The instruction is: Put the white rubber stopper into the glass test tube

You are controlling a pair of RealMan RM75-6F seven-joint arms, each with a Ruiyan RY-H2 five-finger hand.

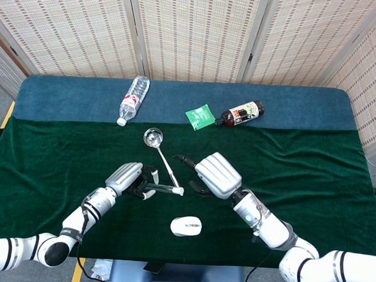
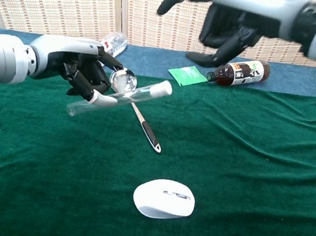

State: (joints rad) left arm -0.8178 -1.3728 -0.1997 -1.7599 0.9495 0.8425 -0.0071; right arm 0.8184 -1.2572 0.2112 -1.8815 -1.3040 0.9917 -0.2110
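we hold the tube nearly level above the cloth in our left hand, stopper seated in its mouth, right hand spread empty, so setting it down seems next.

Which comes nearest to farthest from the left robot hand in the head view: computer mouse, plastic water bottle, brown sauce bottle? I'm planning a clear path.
From the left robot hand:
1. Computer mouse, just right, toward the near edge.
2. Plastic water bottle, at the back, on the blue strip.
3. Brown sauce bottle, back right.

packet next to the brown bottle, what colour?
Green, with some white print; the packet lies flat beside the brown bottle. Head view shows it best.
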